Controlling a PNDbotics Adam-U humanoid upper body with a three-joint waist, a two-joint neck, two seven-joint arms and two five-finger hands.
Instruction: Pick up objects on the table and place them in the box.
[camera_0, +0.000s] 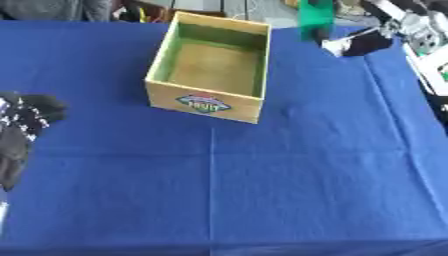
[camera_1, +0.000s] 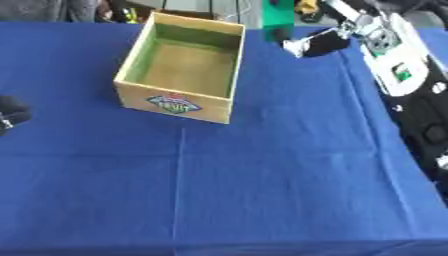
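While its upper end runs off the top edge of both views, a green object (camera_1: 279, 20) hangs at the far side of the table, just beyond the far right corner of the box (camera_0: 208, 102). Its shape is hard to make out; only a flat green slab shows, upright and blurred. The right hand (camera_1: 317, 44) sits just beside it to the right, dark fingers (camera_0: 360, 44) with a pale tip at the object's lower end. Those fingers are holding the green object. The right arm (camera_1: 385, 55), white and silver with a small green mark, slants in from the upper right corner and is partly cut off.

The box, wooden with a greenish inside and a colourful label on its near wall, stands open and empty on the blue tablecloth (camera_0: 289, 175), in the far left-centre of the table. The left hand (camera_0: 26, 117) rests at the left edge, black, its fingers stretched out open, holding nothing, well apart from the box and largely cut off in the right eye view.
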